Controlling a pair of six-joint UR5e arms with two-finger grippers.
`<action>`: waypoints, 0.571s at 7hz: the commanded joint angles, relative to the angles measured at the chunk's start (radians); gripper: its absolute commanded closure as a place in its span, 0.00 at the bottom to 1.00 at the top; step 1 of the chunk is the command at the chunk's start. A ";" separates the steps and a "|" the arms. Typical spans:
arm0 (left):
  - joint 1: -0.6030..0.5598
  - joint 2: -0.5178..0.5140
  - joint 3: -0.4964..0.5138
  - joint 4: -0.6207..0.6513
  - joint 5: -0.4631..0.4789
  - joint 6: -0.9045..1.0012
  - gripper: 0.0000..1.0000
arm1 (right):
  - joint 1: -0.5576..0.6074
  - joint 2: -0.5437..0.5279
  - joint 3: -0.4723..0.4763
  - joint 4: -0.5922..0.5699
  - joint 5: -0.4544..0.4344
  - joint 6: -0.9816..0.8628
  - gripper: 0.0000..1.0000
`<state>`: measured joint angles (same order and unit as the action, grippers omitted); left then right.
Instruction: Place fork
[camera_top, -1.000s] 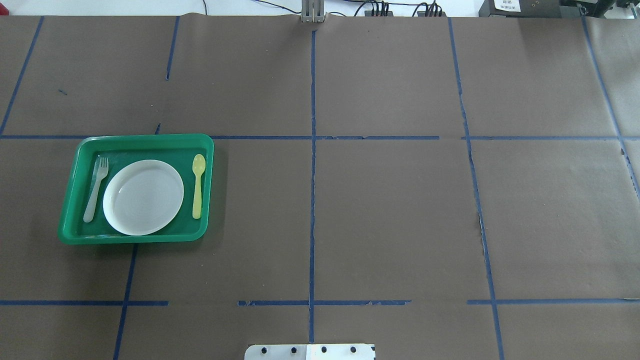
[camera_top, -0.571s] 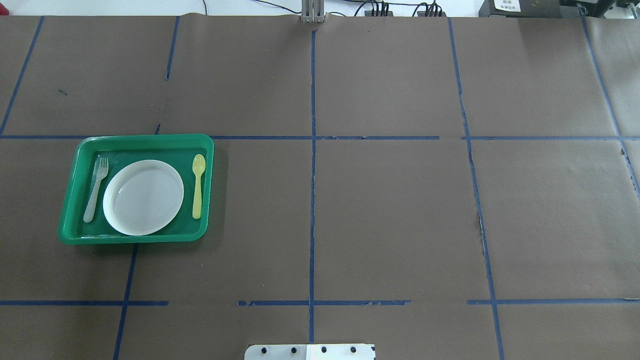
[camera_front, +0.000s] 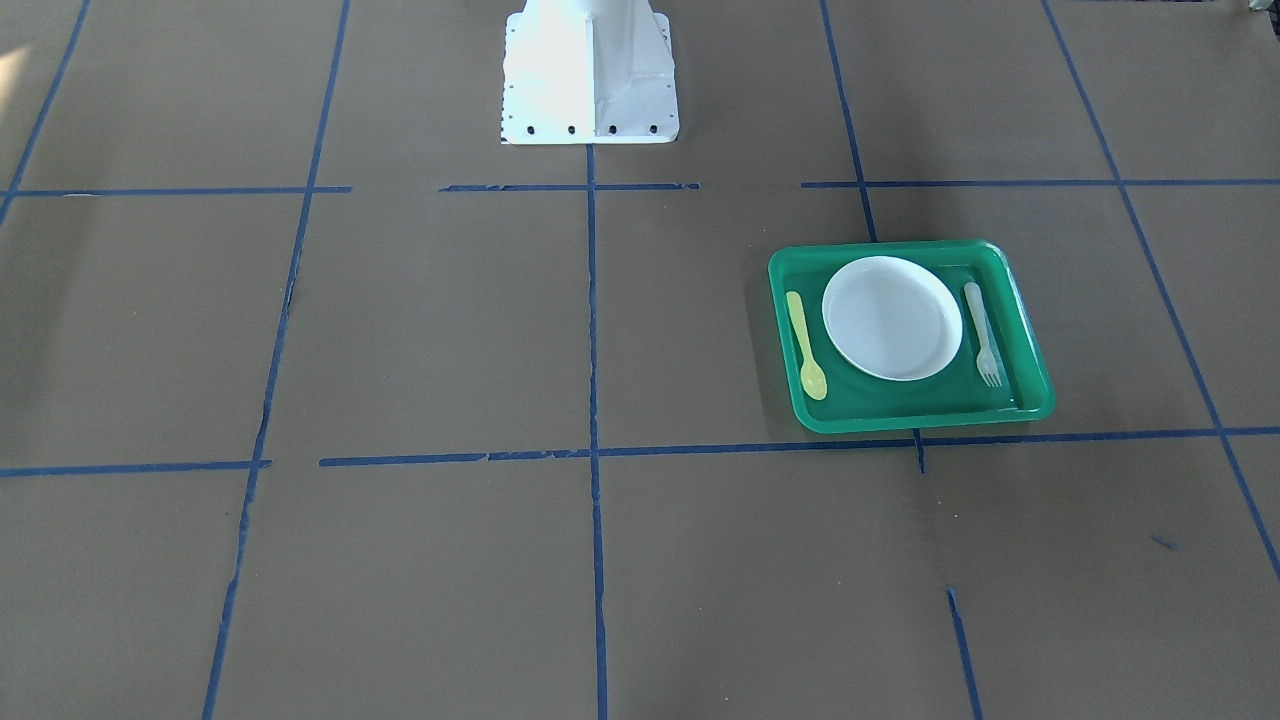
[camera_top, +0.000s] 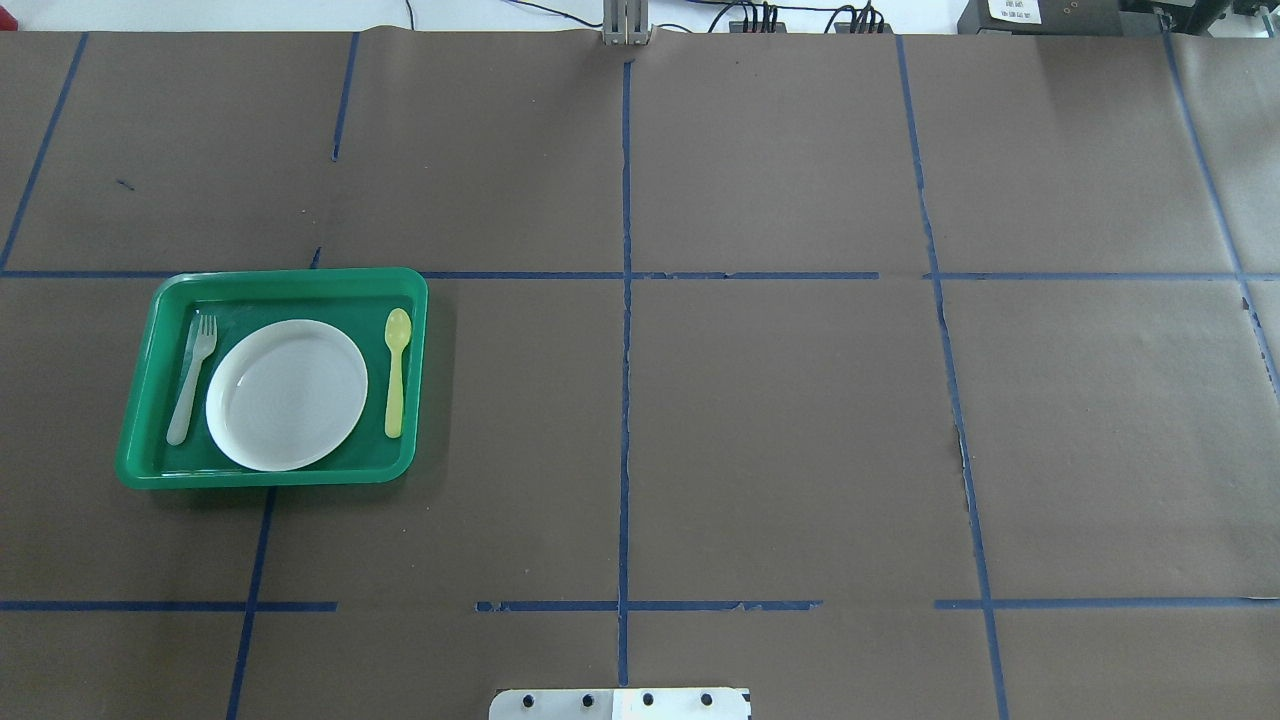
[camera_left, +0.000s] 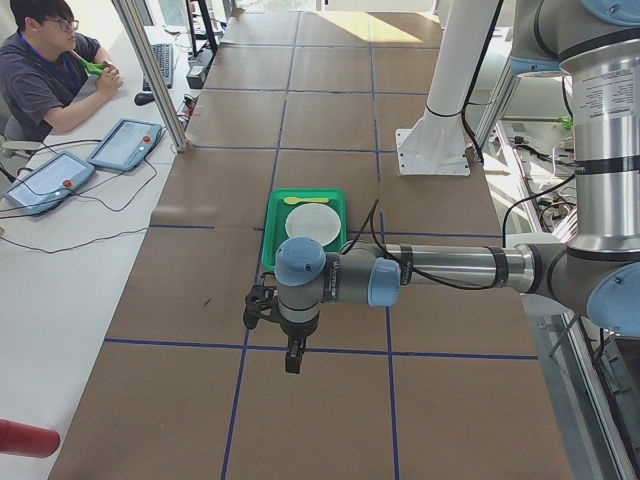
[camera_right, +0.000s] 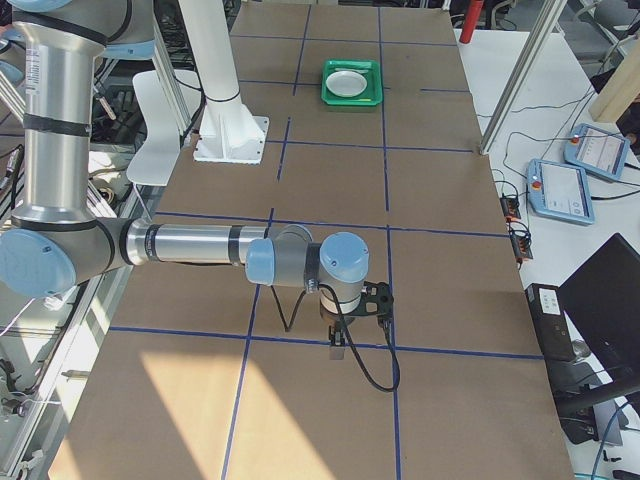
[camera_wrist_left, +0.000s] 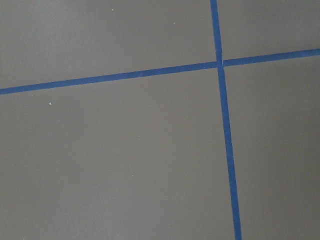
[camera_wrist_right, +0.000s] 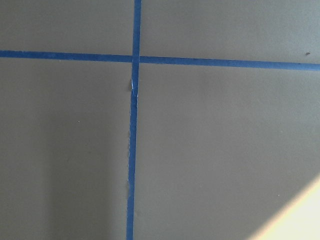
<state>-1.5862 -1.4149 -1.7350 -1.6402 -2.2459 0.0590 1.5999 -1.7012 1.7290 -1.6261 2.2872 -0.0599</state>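
Observation:
The pale whitish fork (camera_top: 190, 380) lies flat in the green tray (camera_top: 290, 277), along the left side of the white plate (camera_top: 287, 395), tines toward the far edge. In the front-facing view the fork (camera_front: 982, 335) lies to the right of the plate (camera_front: 890, 318) in the tray (camera_front: 900, 422). Nothing touches it. My left gripper (camera_left: 292, 360) shows only in the exterior left view, hanging over bare table short of the tray (camera_left: 272, 230). My right gripper (camera_right: 337, 345) shows only in the exterior right view, far from the tray (camera_right: 351, 100). I cannot tell whether either is open or shut.
A yellow spoon (camera_top: 396, 375) lies in the tray on the plate's other side. Blue tape lines grid the brown table cover. The robot's white base (camera_front: 588, 70) stands at the table's middle edge. An operator (camera_left: 50, 70) sits at a side desk with tablets.

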 joint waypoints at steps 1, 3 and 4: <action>0.000 -0.009 0.011 -0.003 -0.004 0.001 0.00 | 0.000 0.000 0.000 0.000 0.000 0.000 0.00; 0.000 -0.009 -0.003 -0.003 -0.003 0.001 0.00 | 0.000 0.000 0.000 0.000 0.000 0.000 0.00; -0.001 -0.009 -0.006 -0.003 -0.003 0.001 0.00 | 0.000 0.000 0.000 0.000 0.000 0.000 0.00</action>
<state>-1.5866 -1.4232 -1.7376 -1.6428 -2.2488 0.0598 1.5999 -1.7012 1.7288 -1.6260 2.2872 -0.0598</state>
